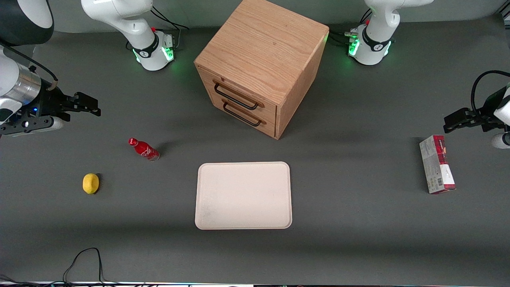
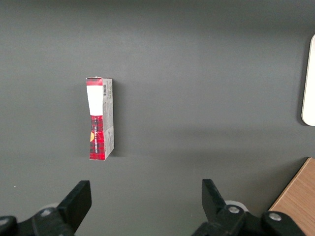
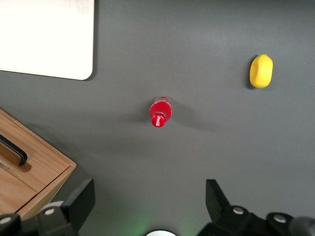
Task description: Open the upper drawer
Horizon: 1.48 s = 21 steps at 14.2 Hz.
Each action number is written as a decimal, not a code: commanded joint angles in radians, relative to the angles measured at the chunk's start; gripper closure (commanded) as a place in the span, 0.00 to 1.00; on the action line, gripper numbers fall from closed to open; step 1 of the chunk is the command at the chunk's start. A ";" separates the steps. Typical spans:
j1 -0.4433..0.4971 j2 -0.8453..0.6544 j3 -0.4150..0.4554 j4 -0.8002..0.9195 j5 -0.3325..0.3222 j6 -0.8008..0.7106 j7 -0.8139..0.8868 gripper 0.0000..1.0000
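The oak cabinet (image 1: 261,52) stands at the middle of the table, its front turned toward the working arm's end. Its upper drawer (image 1: 223,88) is shut flush, with a thin black bar handle (image 1: 236,98) above the lower drawer's matching handle (image 1: 241,115). My gripper (image 1: 93,107) hangs open and holds nothing, well away from the cabinet at the working arm's end. In the right wrist view the gripper (image 3: 149,196) has only grey table between its fingers, and a corner of the cabinet (image 3: 34,164) with a black handle end (image 3: 15,150) shows beside it.
A red bottle (image 1: 144,149) (image 3: 160,112) stands between the gripper and the cabinet, nearer the front camera. A lemon (image 1: 91,183) (image 3: 261,71) lies nearer still. A white tray (image 1: 243,195) sits in front of the cabinet. A red-and-white box (image 1: 437,169) (image 2: 100,119) lies toward the parked arm's end.
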 commanded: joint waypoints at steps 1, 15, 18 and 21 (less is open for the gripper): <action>-0.015 0.044 0.001 0.072 0.018 -0.055 -0.013 0.00; -0.020 0.070 -0.003 0.097 0.025 -0.100 -0.011 0.00; -0.015 0.073 0.002 0.097 0.025 -0.100 -0.008 0.00; -0.014 0.073 0.004 0.097 0.025 -0.100 -0.008 0.00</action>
